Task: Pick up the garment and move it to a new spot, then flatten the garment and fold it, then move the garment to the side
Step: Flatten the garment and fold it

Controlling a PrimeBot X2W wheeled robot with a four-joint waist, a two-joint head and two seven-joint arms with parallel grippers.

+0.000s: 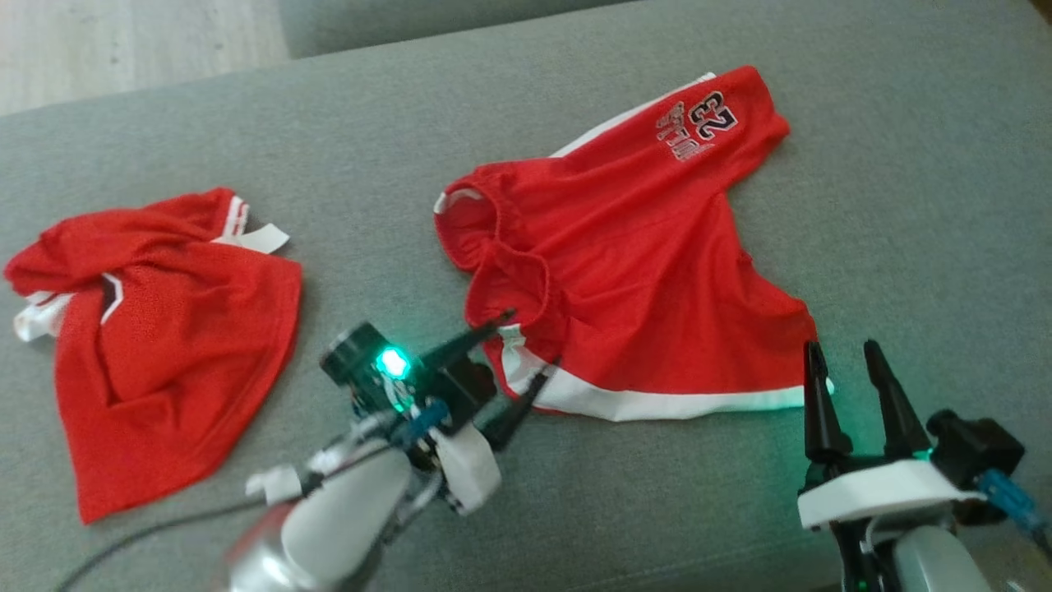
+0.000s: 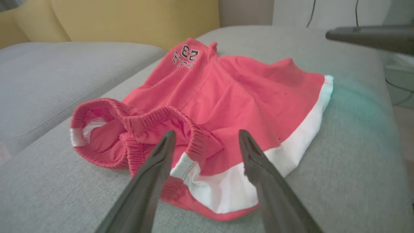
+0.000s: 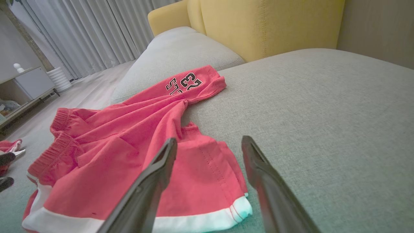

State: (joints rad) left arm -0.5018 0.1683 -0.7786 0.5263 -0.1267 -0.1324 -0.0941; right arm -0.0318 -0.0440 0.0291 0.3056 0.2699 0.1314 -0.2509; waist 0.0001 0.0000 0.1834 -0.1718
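Observation:
The garment is a pair of red shorts with a white hem band and a "23" print, lying crumpled on the grey sofa seat. My left gripper is open at the near left corner, its tips just over the elastic waistband and white band; the left wrist view shows the garment beyond the left gripper. My right gripper is open at the near right hem corner, nothing between its fingers. From the right wrist, the garment lies under the right gripper.
A second red garment with white trim lies crumpled at the left of the seat. The yellow sofa back rises behind. Pale floor lies beyond the seat's far left edge. Bare seat spreads to the right.

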